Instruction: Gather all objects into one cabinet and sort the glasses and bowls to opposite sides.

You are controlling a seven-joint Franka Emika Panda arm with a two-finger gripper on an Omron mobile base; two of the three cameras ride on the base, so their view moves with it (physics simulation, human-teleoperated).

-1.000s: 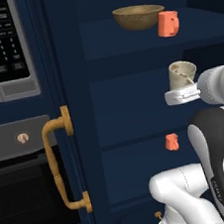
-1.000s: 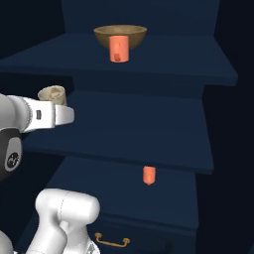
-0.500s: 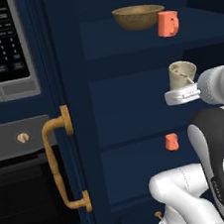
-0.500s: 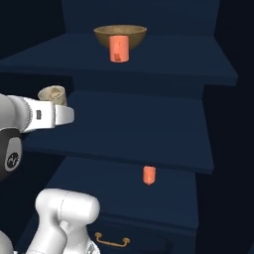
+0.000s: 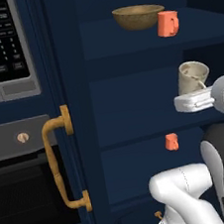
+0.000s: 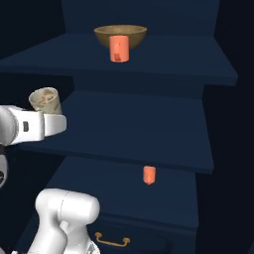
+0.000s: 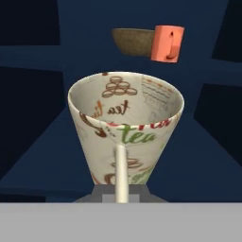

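Note:
My gripper (image 5: 198, 97) is shut on the handle of a cream cup (image 5: 193, 76) printed with "tea", holding it upright in front of the middle shelf of the navy cabinet (image 5: 128, 107). The same cream cup (image 6: 44, 100) rides on the gripper (image 6: 47, 119) at the left of the right base view, and in the hand view the cup (image 7: 125, 132) stands just above the gripper (image 7: 120, 196). On the top shelf an olive-brown bowl (image 5: 138, 16) sits with a coral-orange cup (image 5: 167, 23) touching its right side. A second orange cup (image 5: 171, 142) stands on a lower shelf.
The cabinet door (image 5: 66, 90) stands open at the left with a curved brass handle (image 5: 58, 161). Beyond it are a microwave (image 5: 0, 43) and a black oven (image 5: 25, 195). A drawer with a brass pull (image 6: 113, 241) lies below the shelves. The middle shelf (image 6: 149, 124) is bare.

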